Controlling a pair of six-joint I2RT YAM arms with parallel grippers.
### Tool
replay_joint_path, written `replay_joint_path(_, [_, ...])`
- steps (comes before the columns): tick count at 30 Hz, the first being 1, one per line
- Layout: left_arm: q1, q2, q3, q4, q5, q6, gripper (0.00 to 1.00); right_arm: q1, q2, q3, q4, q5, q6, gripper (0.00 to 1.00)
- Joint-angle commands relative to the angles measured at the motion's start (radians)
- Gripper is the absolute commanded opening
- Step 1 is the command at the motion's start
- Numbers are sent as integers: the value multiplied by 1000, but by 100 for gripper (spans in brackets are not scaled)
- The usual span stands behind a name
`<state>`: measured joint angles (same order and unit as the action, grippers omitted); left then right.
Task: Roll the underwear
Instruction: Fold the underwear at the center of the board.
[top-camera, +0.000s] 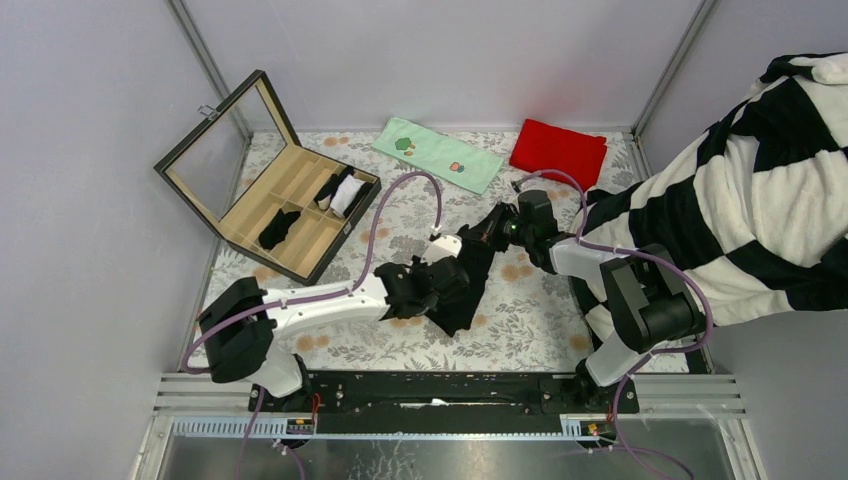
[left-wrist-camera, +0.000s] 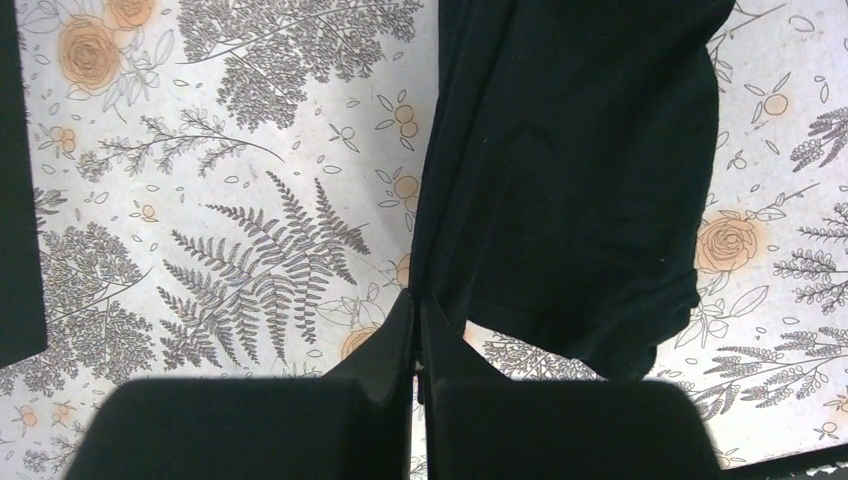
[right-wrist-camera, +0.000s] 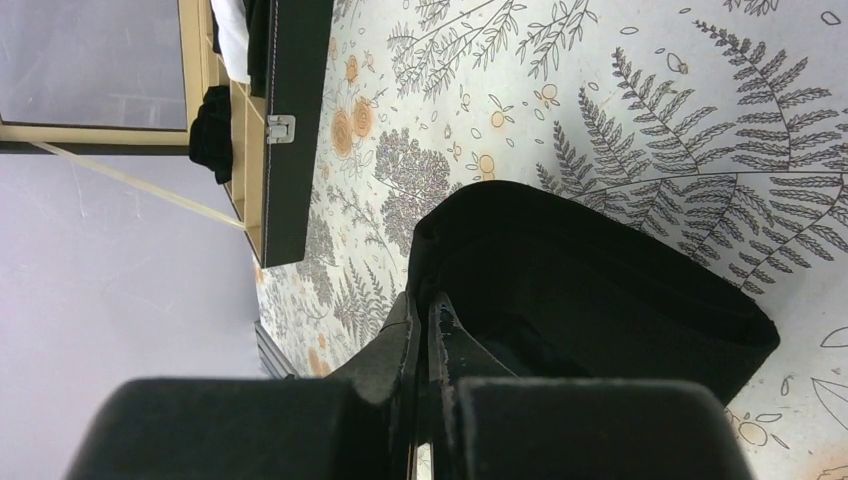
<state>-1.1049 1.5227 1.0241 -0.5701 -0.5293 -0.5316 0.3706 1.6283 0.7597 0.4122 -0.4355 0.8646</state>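
Note:
One black underwear (top-camera: 468, 272) is stretched between my two grippers over the middle of the flowered table. My left gripper (top-camera: 448, 286) is shut on its near edge; in the left wrist view the closed fingertips (left-wrist-camera: 418, 302) pinch the hem and the cloth (left-wrist-camera: 570, 170) spreads away to the right. My right gripper (top-camera: 488, 231) is shut on its far end; in the right wrist view the fingertips (right-wrist-camera: 422, 300) clamp a folded edge of the cloth (right-wrist-camera: 600, 290). Three more rolled black pieces (top-camera: 277, 230) lie in the box.
An open wooden box (top-camera: 262, 176) with compartments and a glass lid stands at the back left, and also shows in the right wrist view (right-wrist-camera: 292, 120); it holds a white roll (top-camera: 348, 195) too. A green cloth (top-camera: 437, 153) and a red cloth (top-camera: 557, 150) lie at the back. A checkered blanket (top-camera: 745, 200) is at the right.

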Motion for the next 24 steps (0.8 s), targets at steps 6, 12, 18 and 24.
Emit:
replay_joint_path(6, [-24,79,74,-22,39,3,0,-19,-17,-19,-19,25,-106,0])
replay_joint_path(12, [-42,123,96,-19,47,-7,0,-20,-39,-16,-118,81,-192,0])
replay_joint_path(18, [-55,160,110,-17,58,-15,0,-20,-84,-33,-209,140,-250,0])
replay_joint_path(24, [-69,187,129,-10,69,-18,0,-19,-131,-51,-283,202,-284,0])
